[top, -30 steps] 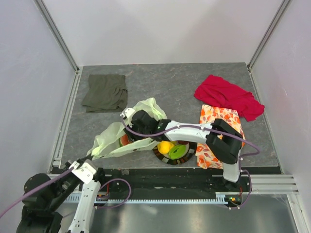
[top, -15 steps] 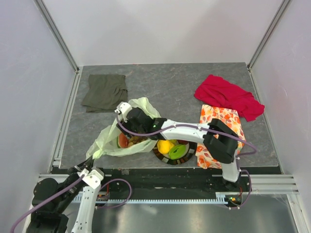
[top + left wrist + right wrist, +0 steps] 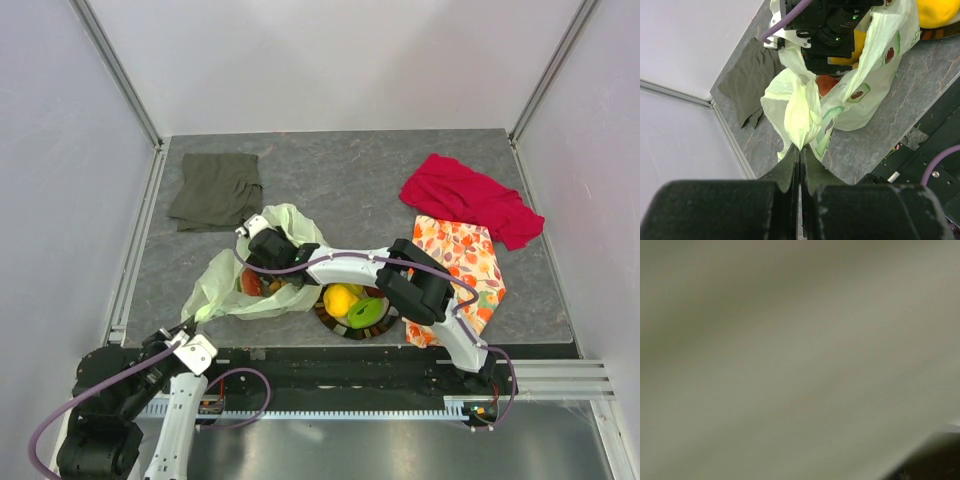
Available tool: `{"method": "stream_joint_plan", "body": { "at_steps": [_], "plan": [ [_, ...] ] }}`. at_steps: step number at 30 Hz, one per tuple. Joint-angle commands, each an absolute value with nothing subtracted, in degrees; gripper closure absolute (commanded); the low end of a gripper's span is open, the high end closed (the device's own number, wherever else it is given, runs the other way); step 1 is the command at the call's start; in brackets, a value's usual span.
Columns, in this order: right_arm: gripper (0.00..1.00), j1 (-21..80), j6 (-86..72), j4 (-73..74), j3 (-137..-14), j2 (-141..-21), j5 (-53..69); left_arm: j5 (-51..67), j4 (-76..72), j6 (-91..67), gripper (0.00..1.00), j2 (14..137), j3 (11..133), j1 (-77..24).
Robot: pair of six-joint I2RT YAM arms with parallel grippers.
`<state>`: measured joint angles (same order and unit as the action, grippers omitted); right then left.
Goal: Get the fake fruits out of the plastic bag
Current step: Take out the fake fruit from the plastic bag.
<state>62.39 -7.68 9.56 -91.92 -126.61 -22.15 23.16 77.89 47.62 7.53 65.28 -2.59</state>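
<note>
The pale yellow-green plastic bag [image 3: 225, 285] lies bunched at the near left of the table. My left gripper [image 3: 188, 325] is shut on its near corner, seen pinched in the left wrist view [image 3: 800, 148]. My right gripper [image 3: 262, 247] reaches into the bag's mouth, and its fingers are hidden by plastic. The right wrist view shows only blurred pale plastic. A red-green melon slice [image 3: 250, 283] shows through the bag, as does something red [image 3: 827, 82]. A yellow lemon [image 3: 340, 299] and a green fruit [image 3: 367, 312] lie on a dark plate [image 3: 330, 322].
An olive-grey folded cloth [image 3: 215, 188] lies at the far left. A red cloth [image 3: 468, 198] lies at the far right. An orange-flowered cloth [image 3: 455, 262] lies beside the plate. A metal rail [image 3: 135, 250] runs along the left edge.
My right gripper has moved down and farther into the bag, its elbow swinging left. The bag has bunched up. My left gripper still grips the bag's corner.
</note>
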Motion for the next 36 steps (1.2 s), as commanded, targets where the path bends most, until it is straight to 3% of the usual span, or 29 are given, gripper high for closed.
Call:
{"method": "stream_joint_plan", "body": {
  "at_steps": [1, 3, 4, 6, 7, 9, 13, 15, 23, 32, 36],
  "plan": [
    [0.09, 62.49, -7.47, 10.90, -92.55, -126.74, -25.75, 23.99, 88.15, 46.93, 0.98, 7.74, 65.57, -2.37],
    [0.17, 62.49, -5.98, 10.99, -91.94, -126.39, -24.53, 24.17, 88.07, 46.76, 0.98, 7.65, 65.13, -2.37],
    [0.34, 62.32, -5.28, 10.99, -91.59, -125.95, -22.35, 24.34, 88.07, 46.84, 0.98, 7.82, 65.04, -2.37],
    [0.49, 62.05, -3.61, 11.07, -90.36, -125.16, -21.01, 24.78, 87.98, 47.20, 0.98, 7.73, 64.43, -2.37],
    [0.61, 61.70, -2.99, 11.07, -90.09, -123.94, -19.27, 24.87, 87.63, 47.28, 0.98, 7.82, 64.25, -2.37],
    [0.68, 61.44, -0.62, 11.25, -90.17, -121.83, -18.02, 24.79, 87.01, 47.29, 0.98, 7.47, 63.63, -2.37],
    [0.68, 60.12, 4.03, 17.29, -96.05, -114.09, -13.56, 23.38, 83.50, 43.70, 0.99, 6.33, 61.00, -2.37],
    [0.71, 58.98, 5.36, 19.15, -99.14, -109.72, -3.46, 24.52, 80.69, 42.81, 0.99, 6.33, 59.07, -2.37],
    [0.63, 56.69, 6.95, 21.18, -90.44, -98.53, 25.98, 26.36, 65.15, 32.01, 0.98, 11.42, 55.90, -2.37],
    [0.64, 58.10, 16.16, 33.73, -91.76, -87.21, 23.65, 28.04, 61.96, 29.71, 0.98, 14.33, 57.39, -2.37],
    [0.65, 57.31, 18.81, 42.16, -85.45, -79.12, 22.68, 26.11, 61.17, 29.71, 0.98, 14.15, 56.87, -2.37]
  ]
}}
